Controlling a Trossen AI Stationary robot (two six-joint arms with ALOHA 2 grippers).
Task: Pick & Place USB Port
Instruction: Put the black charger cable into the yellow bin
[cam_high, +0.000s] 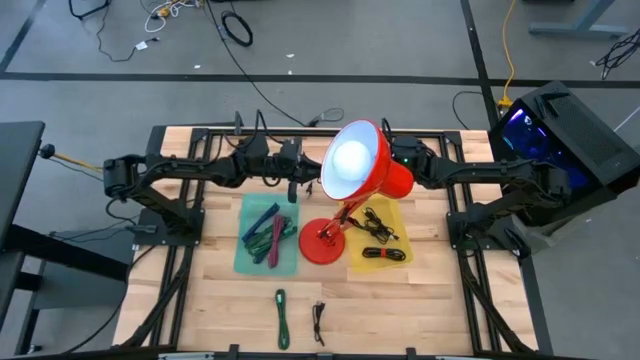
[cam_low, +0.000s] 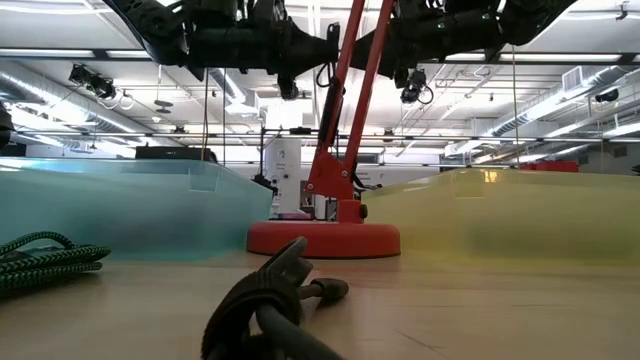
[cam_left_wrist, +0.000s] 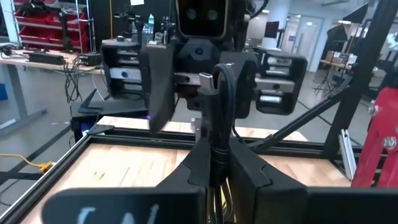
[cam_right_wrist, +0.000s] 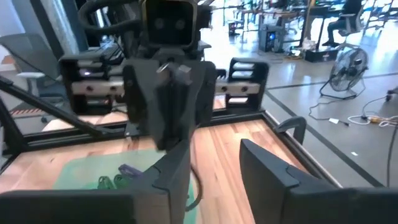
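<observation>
A black coiled USB cable (cam_left_wrist: 214, 118) with a silver plug (cam_left_wrist: 207, 78) is held high above the far middle of the table, and my left gripper (cam_left_wrist: 214, 155) is shut on it. My right gripper (cam_right_wrist: 214, 155) faces it from the table's right, open. Its fingers (cam_left_wrist: 158, 81) stand on either side of the plug end, and I cannot tell whether they touch it. In the high view the left gripper (cam_high: 293, 172) shows beside the red lamp's shade (cam_high: 352, 160), which hides the right gripper. My left gripper pinches the bundled black cable (cam_left_wrist: 216, 144) between its two fingers, several strands together. The fingers come in level from the table's left. The plug end (cam_left_wrist: 207, 78) sticks up above the fingertips. The cable is lifted clear of the table.
The red desk lamp's base (cam_high: 322, 243) stands mid-table between a green tray (cam_high: 268, 238) and a yellow tray (cam_high: 380, 238), both holding cables. A green cable (cam_high: 282, 318) and a black cable (cam_high: 318, 322) lie loose near the front edge.
</observation>
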